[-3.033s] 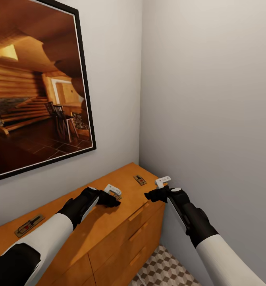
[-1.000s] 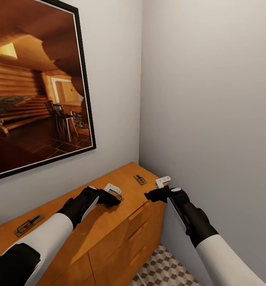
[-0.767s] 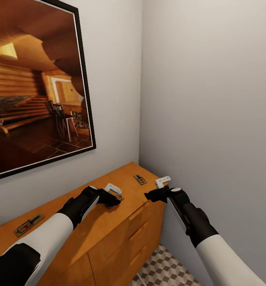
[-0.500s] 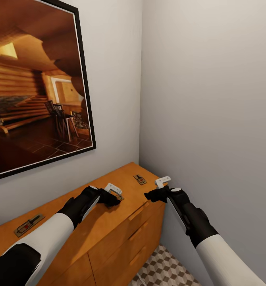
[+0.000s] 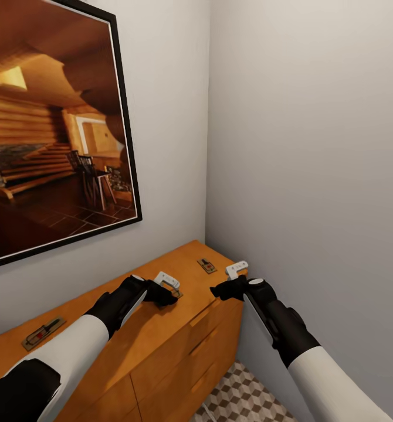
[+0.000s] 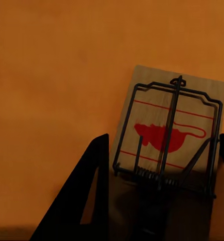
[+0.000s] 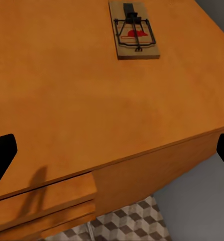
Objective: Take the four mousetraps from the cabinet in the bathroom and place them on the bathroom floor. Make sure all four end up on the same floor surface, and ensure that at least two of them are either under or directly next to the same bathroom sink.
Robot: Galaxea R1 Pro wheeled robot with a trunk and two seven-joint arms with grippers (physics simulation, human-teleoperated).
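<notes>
Three mousetraps lie on the orange-brown cabinet (image 5: 161, 334). One mousetrap (image 6: 170, 133) lies flat between my left gripper's black fingers (image 6: 84, 191), which touch its long edges. My left gripper (image 5: 168, 281) rests low over that trap on the cabinet top. A second mousetrap (image 5: 207, 265) lies near the far right corner, also seen ahead of my right gripper as mousetrap (image 7: 136, 32). My right gripper (image 5: 236, 270) hovers open over the cabinet's right front corner, holding nothing. A third mousetrap (image 5: 42, 333) lies far left. Cube-pattern bathroom floor (image 5: 243, 398) shows below. The sink is out of view.
A large black-framed picture (image 5: 56, 129) hangs on the wall above the cabinet. A bare grey wall (image 5: 308, 146) stands close on the right, meeting the back wall in a corner. Wooden bar handles (image 5: 205, 313) run across the drawer fronts.
My right gripper has drifted slightly left toward the cabinet's corner. The left gripper has stayed over its mousetrap, barely moving.
</notes>
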